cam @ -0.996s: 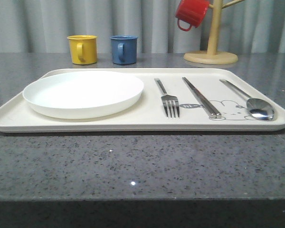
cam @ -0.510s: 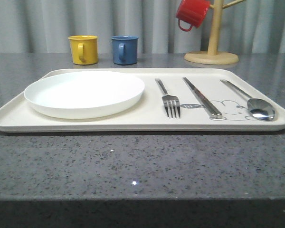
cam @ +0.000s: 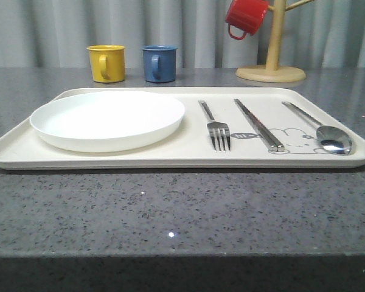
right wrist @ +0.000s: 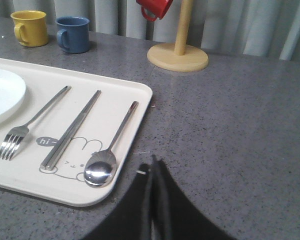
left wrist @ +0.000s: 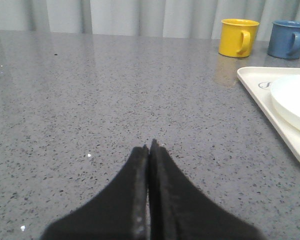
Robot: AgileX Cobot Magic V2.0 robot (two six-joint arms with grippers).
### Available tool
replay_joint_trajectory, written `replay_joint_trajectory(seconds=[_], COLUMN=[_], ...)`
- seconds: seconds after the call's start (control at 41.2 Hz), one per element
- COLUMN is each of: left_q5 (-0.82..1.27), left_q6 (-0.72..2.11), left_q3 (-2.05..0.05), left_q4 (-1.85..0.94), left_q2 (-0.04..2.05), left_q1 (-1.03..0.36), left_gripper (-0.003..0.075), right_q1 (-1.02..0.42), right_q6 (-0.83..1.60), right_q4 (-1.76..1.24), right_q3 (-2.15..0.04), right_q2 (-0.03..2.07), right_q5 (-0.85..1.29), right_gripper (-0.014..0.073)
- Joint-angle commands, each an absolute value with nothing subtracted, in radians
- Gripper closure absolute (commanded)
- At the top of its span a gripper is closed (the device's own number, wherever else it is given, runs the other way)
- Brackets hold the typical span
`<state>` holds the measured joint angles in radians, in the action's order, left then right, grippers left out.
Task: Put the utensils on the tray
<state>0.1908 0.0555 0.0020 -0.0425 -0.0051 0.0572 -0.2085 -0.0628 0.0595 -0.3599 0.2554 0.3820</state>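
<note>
The cream tray lies across the grey table with a white plate on its left half. To the plate's right lie a fork, a pair of chopsticks and a spoon, side by side. The right wrist view shows the fork, chopsticks and spoon on the tray. My right gripper is shut and empty over bare table just off the tray's corner. My left gripper is shut and empty over bare table beside the tray and plate.
A yellow mug and a blue mug stand behind the tray. A wooden mug stand at the back right carries a red mug. A curtain closes the back. Bare table runs in front of the tray.
</note>
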Motion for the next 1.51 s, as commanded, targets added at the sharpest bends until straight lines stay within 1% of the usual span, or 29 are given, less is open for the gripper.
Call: replay_joint_trajectory(seconds=[0.0,0.85,0.996,1.093,1.166,1.361,1.482], left_q5=[0.108,0.108,0.108,0.108,0.108,0.108,0.108], left_q6=[0.045,0.045,0.045,0.045,0.045,0.045,0.045], left_q3=[0.005,0.005,0.005,0.005,0.005,0.005,0.005], left_q4=[-0.052,-0.052,-0.052,-0.052,-0.052,-0.052,-0.052], left_q2=[-0.025,-0.025,-0.025,-0.025,-0.025,-0.025,-0.025], left_q1=[0.057,0.057,0.057,0.057,0.057,0.057,0.057], left_gripper=[0.0738,0.0738,0.0738,0.0738,0.0738,0.0738,0.0738], right_q1=[-0.208,-0.208,-0.182,-0.128,-0.087,0.002,0.021], right_q6=[-0.057,-0.057,-0.057,-0.057,-0.057,-0.057,-0.056], right_q4=[0.074,0.09,0.095,0.06,0.023,-0.032,-0.023], right_q3=[-0.387,-0.387,-0.292,-0.19,-0.112,0.016,0.015], right_q2=[0.262,0.262,0.239,0.193,0.154,0.053,-0.025], right_q5=[0.301,0.297,0.132,0.005,-0.04,-0.041,0.066], right_gripper=[0.0661,0.0661,0.0661,0.0661,0.0661,0.0661,0.0661])
